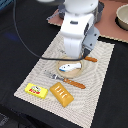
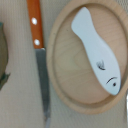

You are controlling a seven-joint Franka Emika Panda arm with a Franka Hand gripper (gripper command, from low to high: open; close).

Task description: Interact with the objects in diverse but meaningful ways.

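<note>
Plainly, white-blue fish point(image 2: 96, 51) on wooden plate point(image 2: 65, 75) — knife point(image 2: 40, 60) beside.

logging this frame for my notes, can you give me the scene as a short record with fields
surface: woven placemat on a dark table
plate: round wooden plate, on the placemat
fish: white and blue toy fish, lying flat on the plate
knife: orange handle, metal blade, beside the plate, not touching the fish
fork: orange handle, on the placemat by the plate
packet: yellow with red marks, on the placemat
biscuit: orange ridged block, next to the packet
arm: white robot arm above the plate
gripper: open, above the plate
</note>
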